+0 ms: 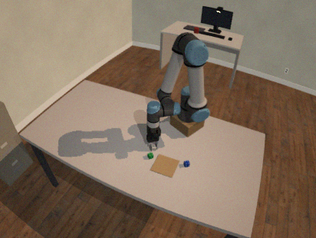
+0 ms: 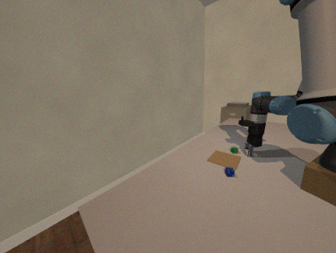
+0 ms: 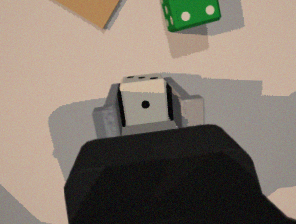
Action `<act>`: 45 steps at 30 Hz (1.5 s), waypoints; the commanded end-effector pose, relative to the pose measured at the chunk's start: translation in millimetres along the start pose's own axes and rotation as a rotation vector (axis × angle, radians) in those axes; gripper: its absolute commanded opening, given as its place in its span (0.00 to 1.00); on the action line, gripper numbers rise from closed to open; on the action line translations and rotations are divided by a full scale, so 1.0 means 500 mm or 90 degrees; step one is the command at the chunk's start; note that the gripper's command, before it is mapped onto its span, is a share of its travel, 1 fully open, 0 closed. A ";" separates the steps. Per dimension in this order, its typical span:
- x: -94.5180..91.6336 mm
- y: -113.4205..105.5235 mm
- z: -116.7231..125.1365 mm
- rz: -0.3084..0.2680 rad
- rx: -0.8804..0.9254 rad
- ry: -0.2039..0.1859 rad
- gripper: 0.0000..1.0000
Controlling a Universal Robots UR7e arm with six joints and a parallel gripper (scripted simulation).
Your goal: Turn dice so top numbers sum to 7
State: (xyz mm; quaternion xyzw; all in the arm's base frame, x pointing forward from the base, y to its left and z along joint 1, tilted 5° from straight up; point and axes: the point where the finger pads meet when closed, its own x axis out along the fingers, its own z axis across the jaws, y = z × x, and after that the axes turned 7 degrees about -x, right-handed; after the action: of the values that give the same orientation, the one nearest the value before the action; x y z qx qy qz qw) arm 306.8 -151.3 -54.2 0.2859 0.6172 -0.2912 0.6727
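Note:
The tan mat (image 1: 165, 165) lies flat on the table and has no die on it. A green die (image 1: 150, 156) sits on the table just off the mat's left corner. A blue die (image 1: 186, 163) sits on the table just off its right edge. My gripper (image 1: 153, 146) points straight down behind the green die. In the wrist view its fingers press both sides of a white die (image 3: 145, 102) that rests on the table with one pip up. The green die (image 3: 192, 14) and a mat corner (image 3: 92, 10) lie beyond it.
The arm stands on a wooden block (image 1: 186, 126) behind the mat. In the exterior view the mat (image 2: 223, 159), green die (image 2: 234, 150), blue die (image 2: 229, 172) and gripper (image 2: 249, 152) lie close together. A grey cabinet (image 1: 9, 150) stands left of the table.

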 end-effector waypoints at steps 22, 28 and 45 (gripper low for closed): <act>-0.084 0.000 0.001 0.000 0.000 -0.001 0.57; -0.124 0.000 0.001 0.000 0.000 -0.001 0.57; -0.194 0.000 0.001 0.000 0.000 -0.001 0.57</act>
State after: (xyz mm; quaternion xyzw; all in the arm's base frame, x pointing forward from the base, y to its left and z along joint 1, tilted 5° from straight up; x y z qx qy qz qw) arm 301.0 -147.9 36.3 0.2854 0.6167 -0.2916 0.6732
